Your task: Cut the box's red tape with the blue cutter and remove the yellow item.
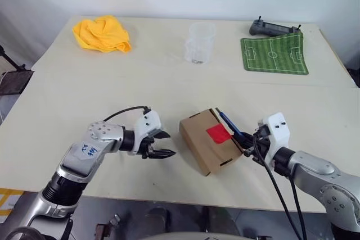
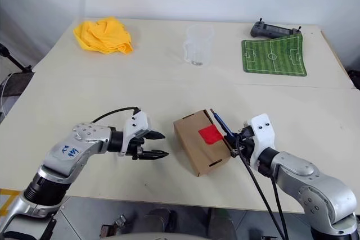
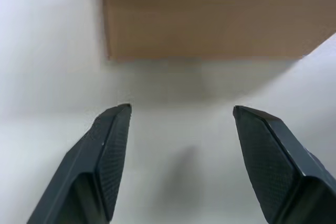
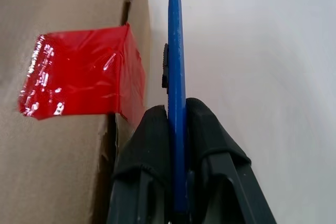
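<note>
Right pincer point(image 1: 251, 139) is clamping the blue cutter point(image 1: 230, 125) alongside the box point(image 1: 209, 141) at bench point(image 1: 169, 82) centre; red tape point(image 1: 219, 134) looking uncut, box closed, yellow item hidden; left pincer point(image 1: 163, 144) is waiting wide at the box's 9 o'clock

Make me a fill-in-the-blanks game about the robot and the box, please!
1. The right pincer is shut on the ____ cutter.
2. The tape on the box is ____.
3. The left pincer is ____ and holds nothing.
4. The crumpled cloth at the far side of the table is ____.

Missing words: blue; red; open; yellow
</note>
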